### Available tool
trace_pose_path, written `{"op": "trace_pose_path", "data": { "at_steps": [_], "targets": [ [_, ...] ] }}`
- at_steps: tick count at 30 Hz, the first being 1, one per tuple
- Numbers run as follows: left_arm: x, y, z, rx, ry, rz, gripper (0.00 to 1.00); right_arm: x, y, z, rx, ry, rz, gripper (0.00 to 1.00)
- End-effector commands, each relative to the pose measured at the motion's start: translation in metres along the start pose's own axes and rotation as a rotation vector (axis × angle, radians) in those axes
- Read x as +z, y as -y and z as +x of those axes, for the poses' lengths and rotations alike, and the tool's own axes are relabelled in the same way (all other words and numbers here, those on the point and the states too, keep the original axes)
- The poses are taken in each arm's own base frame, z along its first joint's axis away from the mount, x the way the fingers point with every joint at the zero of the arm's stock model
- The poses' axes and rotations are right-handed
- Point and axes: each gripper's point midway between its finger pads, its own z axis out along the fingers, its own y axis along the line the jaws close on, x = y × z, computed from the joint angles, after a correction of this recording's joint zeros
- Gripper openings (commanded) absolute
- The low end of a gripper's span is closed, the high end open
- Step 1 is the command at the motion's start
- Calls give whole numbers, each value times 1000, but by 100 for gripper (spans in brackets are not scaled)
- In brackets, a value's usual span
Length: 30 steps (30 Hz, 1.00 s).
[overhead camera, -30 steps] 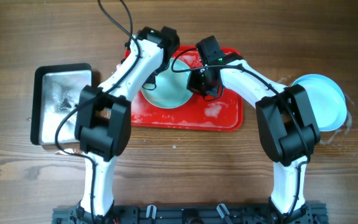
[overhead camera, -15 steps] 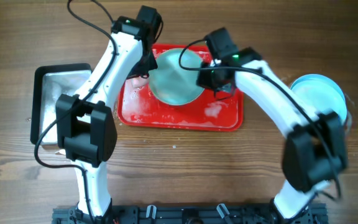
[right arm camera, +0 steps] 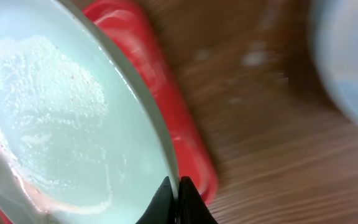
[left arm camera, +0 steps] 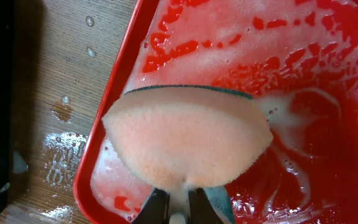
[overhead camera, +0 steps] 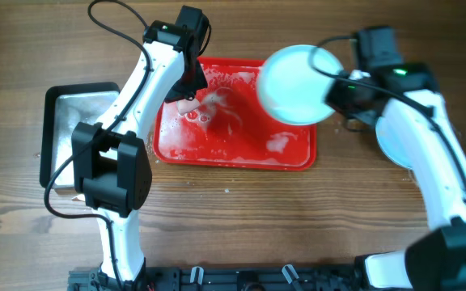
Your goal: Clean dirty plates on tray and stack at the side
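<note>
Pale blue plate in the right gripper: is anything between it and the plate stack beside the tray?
Yes. The pale blue round plate, held at its rim by the right gripper, hangs over the red plastic tray's right end; the gripper and its arm separate it from the stack.

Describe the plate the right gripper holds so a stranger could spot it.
Find the red tray mid-table. Over its right end, a pale blue plate hangs in the right gripper. Unlike the resting plate further right on the wood, it is lifted and filmed with suds.
</note>
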Motion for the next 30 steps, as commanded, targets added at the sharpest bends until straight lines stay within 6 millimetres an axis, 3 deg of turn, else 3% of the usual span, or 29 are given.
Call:
{"op": "trace_pose_path", "data": {
  "at_steps": [1,6,7,10,15,20,26,27,30],
  "targets": [
    [-7,5,-3,-19,13,31,4,-15,47,-3,86,38,5,4],
    [-7,8,-4,-18,19,41,4,-17,116,-5,300,72,-2,4],
    [-7,10,-4,-17,21,44,4,-15,139,-5,377,78,6,4],
    [-8,12,-2,-10,22,45,4,-7,179,-4,512,88,30,4],
    [-7,17,1,2,23,48,4,5,225,-1,695,125,6,4],
    [-7,21,2,10,28,54,4,14,254,3,755,168,56,4],
    [-8,25,4,18,31,58,4,11,272,1,756,210,155,5],
    [-8,25,4,18,31,58,4,11,274,2,756,212,167,8],
    [-8,27,5,22,32,59,4,10,276,2,752,215,181,34]
  ]
}}
